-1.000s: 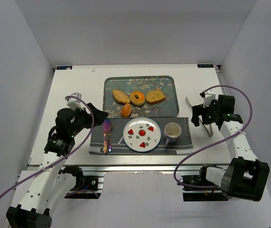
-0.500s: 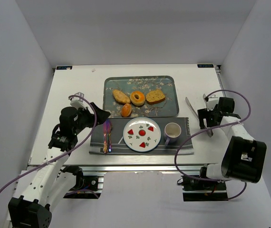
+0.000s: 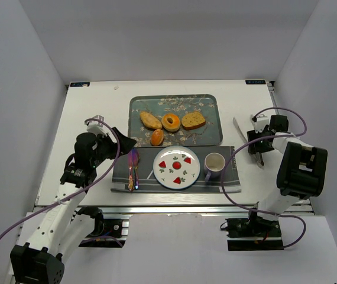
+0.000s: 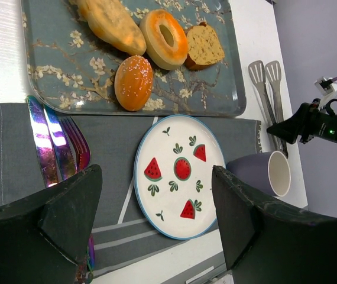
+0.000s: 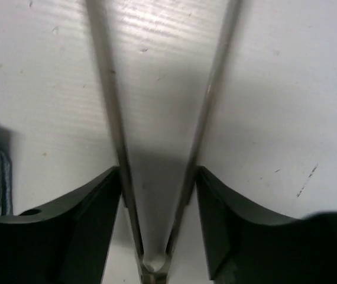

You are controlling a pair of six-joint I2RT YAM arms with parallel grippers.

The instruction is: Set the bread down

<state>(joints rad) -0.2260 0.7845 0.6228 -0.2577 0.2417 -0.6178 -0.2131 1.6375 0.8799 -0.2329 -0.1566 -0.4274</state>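
Note:
Several breads lie on the blue floral tray (image 3: 213, 103): a long roll (image 3: 151, 120), a ring-shaped one (image 3: 171, 122), a brown slice (image 3: 193, 120) and a small round bun (image 3: 156, 137) (image 4: 134, 83). The watermelon plate (image 3: 168, 173) (image 4: 168, 207) is bare on the grey placemat. My left gripper (image 3: 124, 142) (image 4: 155, 177) hovers open over the mat's left part, holding nothing. Down on the table at the right, my right gripper (image 3: 257, 145) (image 5: 158, 177) has its fingers (image 5: 91, 201) pressed against both arms of the metal tongs (image 3: 237, 128) (image 5: 112, 118), near their hinge.
A purple mug (image 3: 214, 164) (image 4: 272, 173) stands right of the plate on the placemat (image 3: 121, 177). Iridescent cutlery (image 3: 132, 168) (image 4: 56, 145) lies on the mat's left side, under my left gripper. White walls close in the table on three sides.
My right gripper came down over the tongs and closed from wide open onto their two arms. The left arm shifted only slightly and stayed open.

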